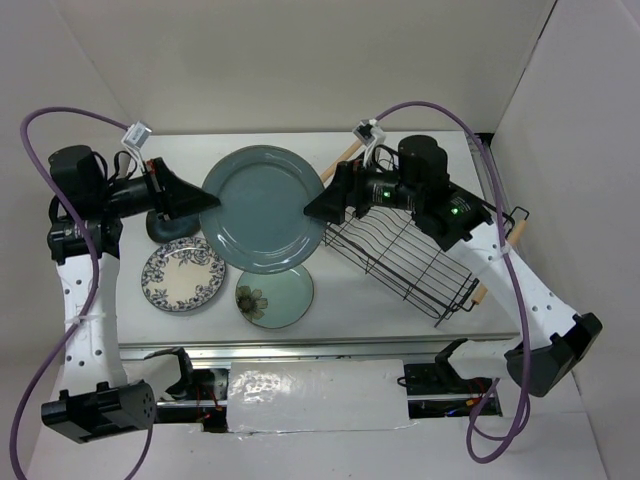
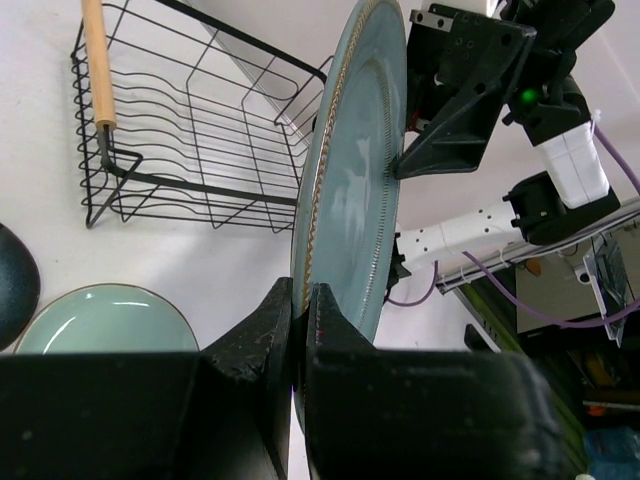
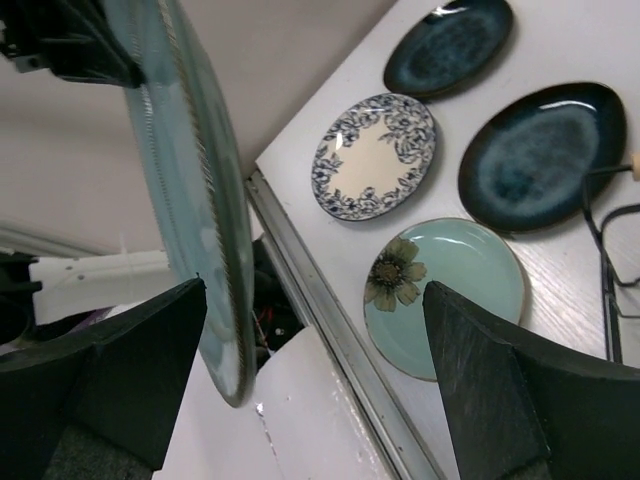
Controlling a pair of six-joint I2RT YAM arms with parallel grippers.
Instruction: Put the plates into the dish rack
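- Left gripper (image 1: 208, 200): jaws almost closed, pinching the left rim of the grey plate (image 1: 262, 208), one finger on each face in the wrist view.
- Floral plate (image 1: 182, 275) lies flat on the table (image 1: 345, 300) near the front edge. The mint plate (image 1: 273, 295) is just to its right. Two navy plates (image 3: 545, 155) lie flat further back. None of these is being touched.
- Grey plate: the biggest of the lot, held up clear of the table between the two grippers, above the others and not in the rack.
- How it should handle: glazed ceramic, so stiff, slick and likely to chip on a knock. It also looks heavy for a pinch on one rim, and I'd expect it to swing or slip. The rim is the only place to take it, and the edge opposite the left grip looks best.
- Right gripper (image 1: 312, 208): jaws spread wide and clamping nothing. The plate's right rim sits in the gap, close against one finger.
- Rack (image 1: 415, 258): on the table at an angle, to the right, with no plate in it. The wire slots should take the plate on edge.
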